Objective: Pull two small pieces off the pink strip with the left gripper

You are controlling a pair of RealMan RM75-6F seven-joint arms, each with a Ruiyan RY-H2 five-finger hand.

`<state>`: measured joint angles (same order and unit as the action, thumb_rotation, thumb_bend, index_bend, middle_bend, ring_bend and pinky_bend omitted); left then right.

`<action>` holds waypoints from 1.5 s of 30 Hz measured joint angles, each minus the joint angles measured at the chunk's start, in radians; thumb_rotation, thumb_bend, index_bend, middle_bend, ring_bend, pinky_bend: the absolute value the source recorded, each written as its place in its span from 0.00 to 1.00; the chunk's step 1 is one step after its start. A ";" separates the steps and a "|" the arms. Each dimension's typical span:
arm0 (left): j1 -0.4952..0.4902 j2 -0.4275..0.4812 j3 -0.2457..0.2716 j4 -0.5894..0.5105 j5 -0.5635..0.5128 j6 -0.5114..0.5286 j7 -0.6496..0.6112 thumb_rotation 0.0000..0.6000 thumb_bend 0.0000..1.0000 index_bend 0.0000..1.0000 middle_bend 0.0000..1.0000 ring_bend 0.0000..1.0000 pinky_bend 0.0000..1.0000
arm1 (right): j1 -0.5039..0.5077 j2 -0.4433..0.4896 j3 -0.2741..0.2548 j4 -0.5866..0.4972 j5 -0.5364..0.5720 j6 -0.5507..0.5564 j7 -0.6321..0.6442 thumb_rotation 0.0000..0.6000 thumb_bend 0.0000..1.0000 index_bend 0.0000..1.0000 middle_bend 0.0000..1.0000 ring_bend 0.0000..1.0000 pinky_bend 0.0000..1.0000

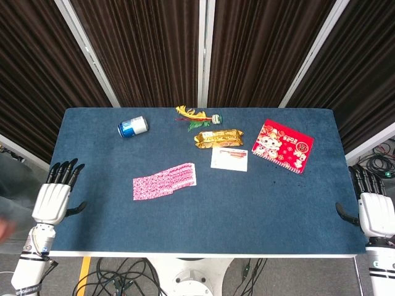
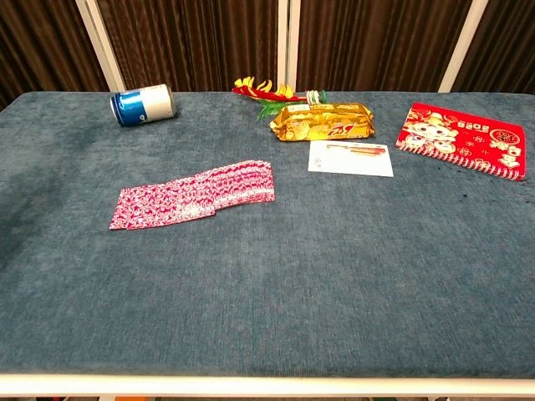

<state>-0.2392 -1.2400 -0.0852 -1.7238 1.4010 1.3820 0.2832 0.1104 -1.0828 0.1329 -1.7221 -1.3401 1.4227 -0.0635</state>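
1. My left hand (image 1: 54,196) waits at the table's (image 1: 185,237) left edge, fingers apart and holding nothing; my right hand (image 1: 374,206) is likewise released at the right edge
2. The pink strip (image 1: 165,181) lies flat mid-table, thin and patterned, well apart from both hands, so I judge no piece pulled yet
3. Behind it lie a can (image 1: 133,126) on its side, a glossy gold packet (image 1: 218,137), a white card (image 1: 229,158) and a red spiral-bound calendar
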 measured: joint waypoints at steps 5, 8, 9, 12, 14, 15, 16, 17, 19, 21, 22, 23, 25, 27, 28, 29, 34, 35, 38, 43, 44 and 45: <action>-0.001 -0.002 0.002 -0.003 0.004 0.002 0.008 1.00 0.17 0.08 0.00 0.00 0.01 | -0.001 0.001 -0.001 0.000 0.001 0.001 0.002 1.00 0.21 0.00 0.00 0.00 0.00; -0.004 0.001 0.000 -0.006 0.002 -0.001 0.010 1.00 0.17 0.08 0.00 0.00 0.01 | -0.001 0.001 0.000 0.000 0.003 0.000 0.004 1.00 0.21 0.00 0.00 0.00 0.00; -0.005 0.002 -0.001 -0.007 0.002 -0.002 0.011 1.00 0.17 0.08 0.00 0.00 0.01 | -0.001 0.000 0.001 0.000 0.004 0.000 0.004 1.00 0.21 0.00 0.00 0.00 0.00; -0.007 0.003 -0.004 -0.009 0.004 -0.001 0.010 1.00 0.17 0.08 0.00 0.00 0.01 | 0.001 -0.002 0.002 0.001 0.006 -0.003 0.003 1.00 0.21 0.00 0.00 0.00 0.00; -0.007 0.003 -0.003 -0.009 0.005 0.000 0.006 1.00 0.17 0.08 0.02 0.01 0.03 | 0.001 -0.002 0.000 0.000 0.004 -0.005 -0.001 1.00 0.21 0.00 0.00 0.00 0.00; -0.007 0.003 -0.003 -0.007 0.006 0.001 0.005 1.00 0.17 0.08 0.06 0.04 0.07 | 0.001 -0.002 -0.001 0.000 0.002 -0.004 -0.003 1.00 0.21 0.00 0.00 0.00 0.00; -0.006 0.002 -0.004 -0.003 0.009 0.006 0.007 1.00 0.17 0.07 0.18 0.16 0.19 | 0.000 -0.003 -0.002 0.001 -0.001 -0.001 -0.004 1.00 0.21 0.00 0.00 0.00 0.00; -0.005 -0.001 -0.004 0.001 0.013 0.011 0.008 1.00 0.18 0.07 0.33 0.33 0.36 | 0.000 -0.003 -0.003 0.002 -0.002 0.001 -0.004 1.00 0.21 0.00 0.00 0.00 0.00; -0.004 -0.010 -0.003 0.014 0.018 0.021 0.012 1.00 0.22 0.07 0.58 0.62 0.66 | -0.003 -0.004 -0.004 0.003 -0.003 0.003 -0.001 1.00 0.21 0.00 0.00 0.00 0.00; -0.003 -0.011 0.001 0.013 0.011 0.013 0.019 1.00 0.28 0.07 0.74 0.77 0.81 | -0.003 -0.003 -0.005 0.003 -0.002 0.003 -0.005 1.00 0.21 0.00 0.00 0.00 0.00; -0.003 -0.010 0.003 0.005 0.001 0.003 0.027 1.00 0.35 0.07 0.81 0.83 0.85 | -0.004 -0.002 -0.005 0.002 -0.002 0.003 -0.006 1.00 0.21 0.00 0.00 0.00 0.00; -0.003 -0.008 0.005 -0.001 -0.005 -0.004 0.035 1.00 0.41 0.07 0.84 0.86 0.87 | -0.004 -0.002 -0.005 0.000 -0.002 0.005 -0.007 1.00 0.21 0.00 0.00 0.00 0.00; -0.003 -0.007 0.009 -0.008 -0.011 -0.009 0.057 1.00 0.50 0.07 0.88 0.88 0.88 | -0.004 -0.001 -0.005 -0.002 -0.004 0.006 -0.010 1.00 0.21 0.00 0.00 0.00 0.00; -0.004 -0.009 0.015 -0.009 -0.005 -0.010 0.069 1.00 0.52 0.07 0.89 0.89 0.88 | -0.003 0.000 -0.005 -0.004 -0.005 0.004 -0.013 1.00 0.21 0.00 0.00 0.00 0.00; -0.006 -0.011 0.021 -0.008 0.004 -0.014 0.070 1.00 0.52 0.07 0.89 0.89 0.88 | -0.002 0.001 -0.005 -0.005 -0.005 0.003 -0.014 1.00 0.21 0.00 0.00 0.00 0.00; -0.008 -0.012 0.026 -0.008 0.012 -0.019 0.066 1.00 0.52 0.07 0.89 0.88 0.88 | -0.001 0.001 -0.004 -0.006 -0.005 0.003 -0.015 1.00 0.21 0.00 0.00 0.00 0.00; -0.026 -0.026 0.054 0.000 0.037 -0.076 0.048 1.00 0.53 0.07 0.89 0.88 0.88 | 0.002 0.005 0.000 -0.015 -0.007 0.004 -0.019 1.00 0.21 0.00 0.00 0.00 0.00; -0.031 -0.031 0.058 0.002 0.037 -0.089 0.049 1.00 0.54 0.07 0.89 0.88 0.88 | 0.003 0.007 0.001 -0.017 -0.007 0.004 -0.021 1.00 0.21 0.00 0.00 0.00 0.00; -0.051 -0.050 0.068 0.012 0.036 -0.137 0.057 1.00 0.54 0.07 0.88 0.88 0.87 | 0.007 0.013 0.007 -0.028 -0.005 0.005 -0.029 1.00 0.21 0.00 0.00 0.00 0.00; -0.098 -0.094 0.082 0.037 0.024 -0.237 0.092 1.00 0.56 0.07 0.88 0.88 0.87 | 0.013 0.018 0.012 -0.037 0.006 -0.002 -0.038 1.00 0.21 0.00 0.00 0.00 0.00; -0.107 -0.103 0.083 0.042 0.019 -0.257 0.098 1.00 0.56 0.07 0.88 0.88 0.87 | 0.014 0.018 0.013 -0.037 0.009 -0.005 -0.039 1.00 0.21 0.00 0.00 0.00 0.00; -0.117 -0.113 0.084 0.048 0.013 -0.276 0.105 1.00 0.56 0.07 0.88 0.88 0.87 | 0.015 0.017 0.013 -0.036 0.013 -0.007 -0.040 1.00 0.21 0.00 0.00 0.00 0.00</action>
<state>-0.3563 -1.3531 -0.0009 -1.6755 1.4142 1.1057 0.3885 0.1257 -1.0658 0.1464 -1.7583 -1.3276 1.4153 -0.1037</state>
